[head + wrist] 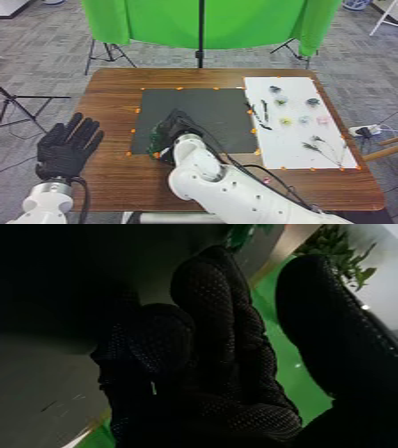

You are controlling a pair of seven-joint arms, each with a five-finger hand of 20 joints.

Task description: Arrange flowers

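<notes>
On the table (111, 100), the mat (209, 102) lies left of the sheet (275, 150) bearing flowers (313, 101).

passing room over far black mat (218, 102), right arm (235, 187) blocking nearer side, cable (286, 188) alongside

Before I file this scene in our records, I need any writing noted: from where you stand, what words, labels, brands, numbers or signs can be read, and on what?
None: I can read no text on the white sheet, black mat, green backdrop or wooden table.
</notes>
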